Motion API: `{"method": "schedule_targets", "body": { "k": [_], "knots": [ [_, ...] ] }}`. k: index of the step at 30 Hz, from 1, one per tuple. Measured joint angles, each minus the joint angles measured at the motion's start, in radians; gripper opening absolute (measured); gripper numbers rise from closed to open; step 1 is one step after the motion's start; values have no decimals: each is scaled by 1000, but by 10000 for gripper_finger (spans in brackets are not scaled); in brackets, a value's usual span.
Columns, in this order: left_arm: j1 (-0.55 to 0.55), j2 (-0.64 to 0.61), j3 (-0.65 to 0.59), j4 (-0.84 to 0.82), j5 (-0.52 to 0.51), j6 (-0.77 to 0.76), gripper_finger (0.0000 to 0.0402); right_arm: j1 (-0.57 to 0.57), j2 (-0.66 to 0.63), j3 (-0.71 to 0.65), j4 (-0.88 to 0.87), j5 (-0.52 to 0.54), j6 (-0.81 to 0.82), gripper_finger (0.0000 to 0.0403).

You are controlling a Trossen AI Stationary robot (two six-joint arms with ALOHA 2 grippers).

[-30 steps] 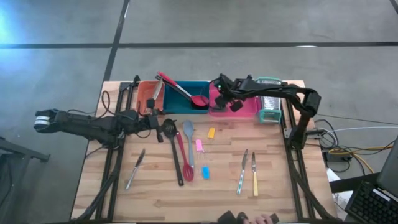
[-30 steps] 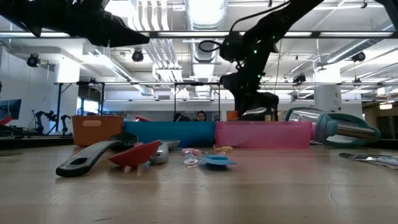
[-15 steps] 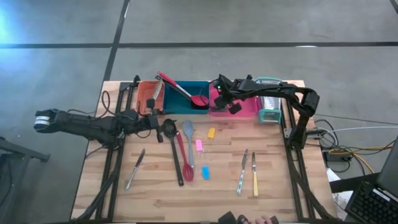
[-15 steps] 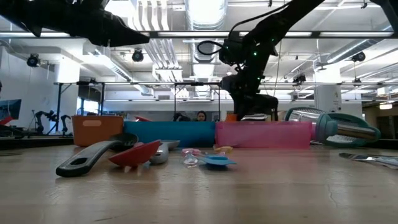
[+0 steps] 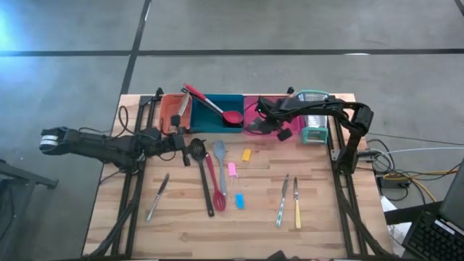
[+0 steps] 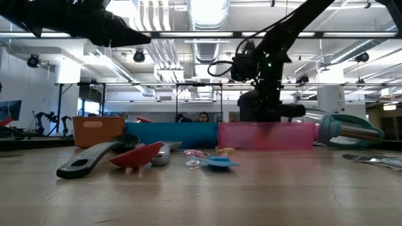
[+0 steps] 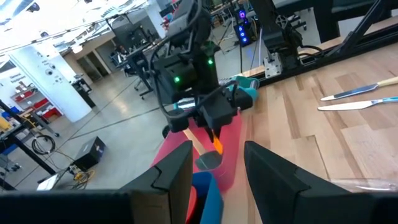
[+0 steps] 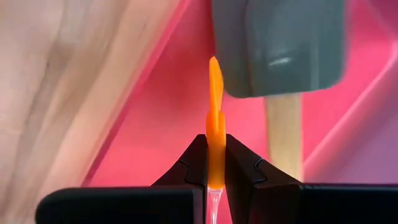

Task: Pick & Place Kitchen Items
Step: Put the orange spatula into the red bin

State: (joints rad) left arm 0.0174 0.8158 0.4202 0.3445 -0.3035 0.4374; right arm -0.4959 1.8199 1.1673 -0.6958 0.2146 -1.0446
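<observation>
my right gripper [image 8: 216, 163] has its fingers clamped on a thin orange tool [image 8: 214, 118] over the pink tray [image 5: 292, 131] at the counter's far edge, so i'd lower it straight and release beside the grey spatula [image 8: 278, 46] lying there. the teal tray [image 5: 221, 105] holds a red spoon [image 5: 215, 107]. my left gripper [image 7: 216, 167], fingers apart and empty, waits near the left edge.

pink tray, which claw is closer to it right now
Right. The right claw, shut on a thin orange tool, is over the pink tray. The left claw sits off beyond the teal tray, near the orange one.
</observation>
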Motion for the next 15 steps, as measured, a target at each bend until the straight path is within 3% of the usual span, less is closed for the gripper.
{"method": "schedule_targets", "body": {
  "k": [11, 15],
  "knots": [
    [0, 0, 0, 15, -12, 2, 149, -13, -1, -44, 56, 16, -38, 18],
    [0, 0, 0, 15, -11, -5, 149, -13, -1, -44, 56, 16, -31, 50]
  ]
}}
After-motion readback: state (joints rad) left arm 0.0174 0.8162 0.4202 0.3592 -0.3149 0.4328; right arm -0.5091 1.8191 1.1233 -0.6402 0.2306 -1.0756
